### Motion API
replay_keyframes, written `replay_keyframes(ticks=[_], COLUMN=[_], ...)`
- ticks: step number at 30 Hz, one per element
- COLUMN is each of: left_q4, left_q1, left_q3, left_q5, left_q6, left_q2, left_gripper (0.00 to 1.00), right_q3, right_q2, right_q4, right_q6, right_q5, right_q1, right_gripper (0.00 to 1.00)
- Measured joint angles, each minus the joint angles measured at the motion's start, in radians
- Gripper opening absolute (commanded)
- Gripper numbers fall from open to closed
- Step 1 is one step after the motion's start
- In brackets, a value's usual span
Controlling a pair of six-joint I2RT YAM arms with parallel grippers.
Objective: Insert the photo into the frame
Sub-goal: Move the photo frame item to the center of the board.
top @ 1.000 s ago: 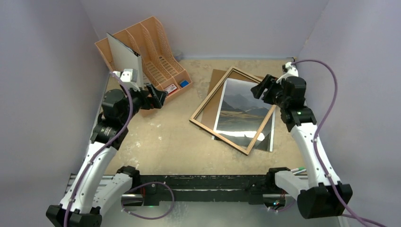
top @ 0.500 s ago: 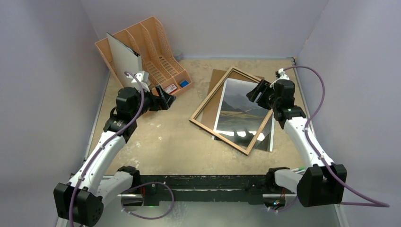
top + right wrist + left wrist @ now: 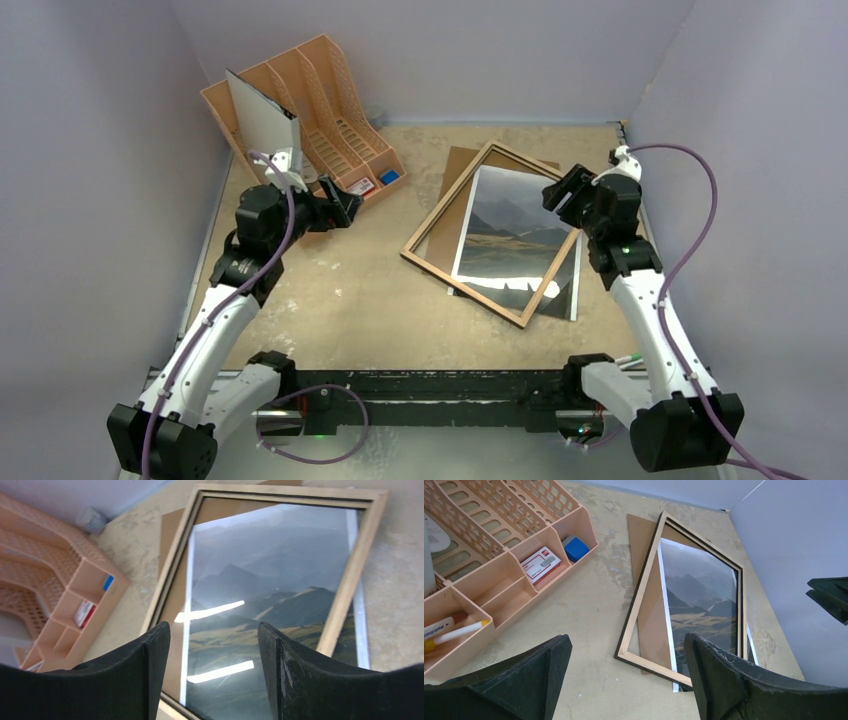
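The frame (image 3: 462, 287), light wood face up, lies askew right of the table's middle. The photo (image 3: 510, 235) of dark mountains lies under its glass, skewed, with its lower right corner sticking out past the rim. My left gripper (image 3: 345, 208) is open and empty, in the air left of the frame. My right gripper (image 3: 562, 190) is open and empty above the frame's right edge. The left wrist view shows the frame (image 3: 640, 587) and photo (image 3: 704, 605) beyond my open left gripper (image 3: 626, 645). The right wrist view shows the photo (image 3: 260, 580) and frame rim (image 3: 352, 570) below my open right gripper (image 3: 215, 630).
A brown backing board (image 3: 458, 170) lies under the frame's far corner. A peach desk organiser (image 3: 330, 120) stands at the back left, holding a white sheet (image 3: 262, 120), a red-white box (image 3: 540, 564), a blue item (image 3: 574, 548) and pens (image 3: 454, 630). Purple walls enclose the table.
The left arm moved slightly right and down, then drew back a little. The right gripper dipped over the frame and came back up to the right. Frame and photo have not moved.
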Motion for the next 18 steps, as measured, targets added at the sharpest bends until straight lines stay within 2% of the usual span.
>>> replay_keyframes(ticks=[7, 11, 18], left_q4=[-0.010, -0.013, -0.016], left_q1=[0.000, 0.000, 0.000], left_q3=[0.001, 0.001, -0.003], left_q5=[0.013, 0.026, 0.031], left_q6=[-0.002, -0.002, -0.002], left_q2=[0.022, 0.048, 0.056], left_gripper=[0.87, 0.87, 0.87], right_q3=[-0.011, -0.046, -0.113], right_q2=[0.047, 0.111, 0.235], right_q4=[-0.099, -0.145, -0.157], right_q6=[0.026, 0.045, 0.078], right_q5=[0.161, 0.230, 0.243], right_q1=[0.001, 0.001, 0.001], right_gripper=[0.76, 0.77, 0.67])
